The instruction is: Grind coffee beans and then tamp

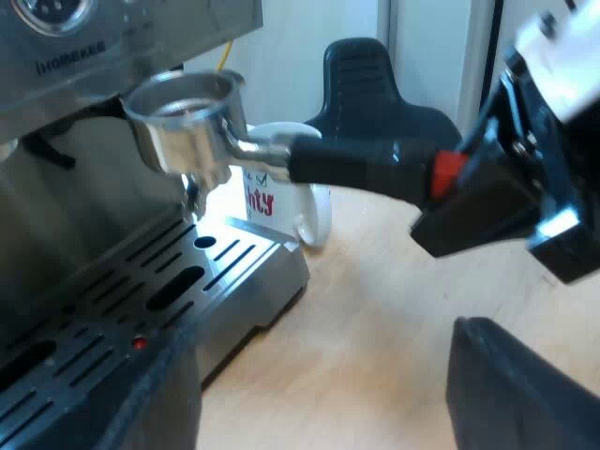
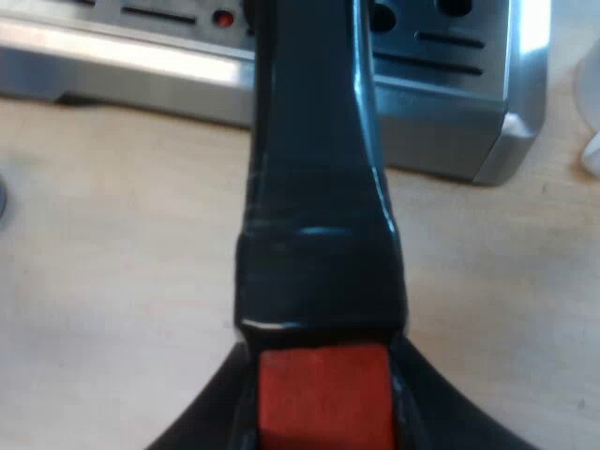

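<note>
**Holder held at the machine's front, before grinding**

The metal holder [image 1: 187, 122] is held up in the air. Its basket is level, just below the front panel of the espresso machine [image 1: 84, 56] and above the slotted drip tray [image 1: 141, 291]. Its dark handle [image 1: 361, 161] runs away from the machine to the red end [image 1: 448, 174], where the right gripper [image 2: 323, 422] is clamped, 2 fingers flanking the red tip. A mug [image 1: 281, 202] stands just beyond the basket, on the table [image 1: 394, 300]. The left gripper [image 1: 319, 412] is spread wide and holds nothing, low beside the tray. Judged step: seating the basket under the grinder outlet. Keep the basket level and clear of the mug, and grip firmly, since the weight sits at the far end.
</note>
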Motion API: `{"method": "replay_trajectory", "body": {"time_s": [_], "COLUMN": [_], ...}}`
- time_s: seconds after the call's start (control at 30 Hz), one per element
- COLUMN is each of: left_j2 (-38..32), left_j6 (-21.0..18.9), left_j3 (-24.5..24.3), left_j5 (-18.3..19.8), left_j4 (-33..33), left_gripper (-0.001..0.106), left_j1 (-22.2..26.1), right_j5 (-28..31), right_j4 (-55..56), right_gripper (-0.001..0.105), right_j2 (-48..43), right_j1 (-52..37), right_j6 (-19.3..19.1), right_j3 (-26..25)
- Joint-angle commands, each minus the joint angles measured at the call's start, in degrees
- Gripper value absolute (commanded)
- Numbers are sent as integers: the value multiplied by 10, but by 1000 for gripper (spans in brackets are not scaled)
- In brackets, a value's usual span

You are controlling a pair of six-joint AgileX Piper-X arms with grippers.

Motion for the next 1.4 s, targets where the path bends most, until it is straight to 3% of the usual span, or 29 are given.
{"method": "replay_trajectory", "body": {"time_s": [0.03,0.2,0.47,0.6,1.0,1.4], "left_j2": [-19,-69,-122,-140,-140,-139], "left_j6": [-5,-1,-1,8,12,12], "left_j3": [-5,-22,-25,-25,-7,27], "left_j5": [5,-6,-11,-33,-35,-35], "left_j4": [38,120,164,214,211,181], "left_gripper": [59,59,59,59,59,59], "left_j1": [-3,-3,-3,-3,-3,-3], "right_j5": [33,47,64,45,26,26], "right_j4": [-8,-16,-74,-140,-287,-332], "right_gripper": [0,0,0,0,0,0], "right_j2": [-21,-56,-96,-98,-98,-35], "right_j1": [15,50,97,102,102,101], "right_j6": [13,19,17,-12,-48,-55], "right_j3": [11,51,111,153,252,265]}}
